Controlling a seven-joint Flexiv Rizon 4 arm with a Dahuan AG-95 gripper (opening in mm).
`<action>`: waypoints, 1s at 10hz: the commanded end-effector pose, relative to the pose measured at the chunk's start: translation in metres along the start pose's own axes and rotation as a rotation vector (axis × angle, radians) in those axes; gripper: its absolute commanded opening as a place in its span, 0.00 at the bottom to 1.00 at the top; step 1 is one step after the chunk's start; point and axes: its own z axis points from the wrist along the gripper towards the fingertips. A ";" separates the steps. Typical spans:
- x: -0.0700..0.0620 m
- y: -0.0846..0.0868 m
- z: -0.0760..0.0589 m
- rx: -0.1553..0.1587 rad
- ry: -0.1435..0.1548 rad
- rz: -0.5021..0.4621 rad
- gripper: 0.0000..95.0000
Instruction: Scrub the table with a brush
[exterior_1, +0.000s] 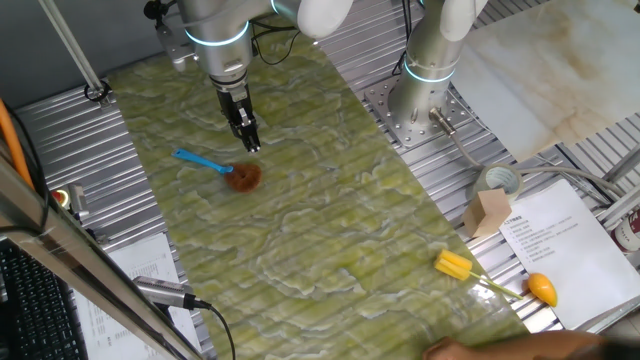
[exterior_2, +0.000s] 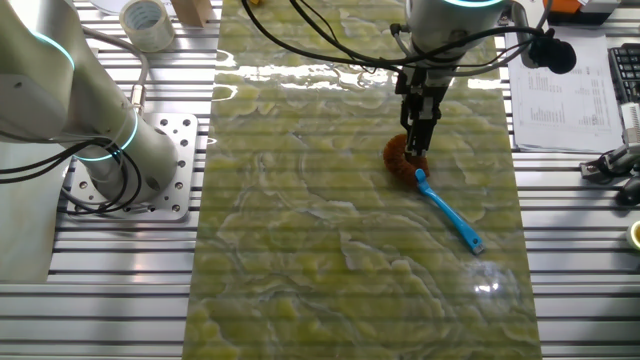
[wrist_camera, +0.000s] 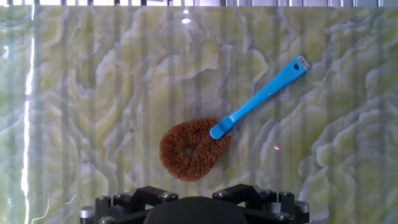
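The brush (exterior_1: 243, 177) lies flat on the green-yellow marbled table (exterior_1: 330, 230), its blue handle pointing left and its round brown bristle head to the right. My gripper (exterior_1: 251, 145) hangs well above and behind the bristle head, fingers apart and empty. In the other fixed view the gripper (exterior_2: 417, 145) is over the bristle head of the brush (exterior_2: 403, 158) on the table (exterior_2: 330, 250). In the hand view the brush (wrist_camera: 189, 149) lies at the centre of the table (wrist_camera: 93, 93), handle running up and right. My fingertips do not show there.
A yellow-headed tool (exterior_1: 453, 264) with an orange end lies at the table's near right. A tape roll (exterior_1: 497, 181), a wooden block (exterior_1: 488, 212) and a paper sheet (exterior_1: 560, 240) lie to the right. A second arm's base (exterior_1: 425, 95) stands beside the table.
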 end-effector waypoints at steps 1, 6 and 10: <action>0.000 0.000 0.000 0.000 0.000 0.000 1.00; 0.000 0.001 -0.003 -0.033 -0.004 0.067 0.00; 0.000 0.001 -0.003 -0.033 0.000 0.070 0.00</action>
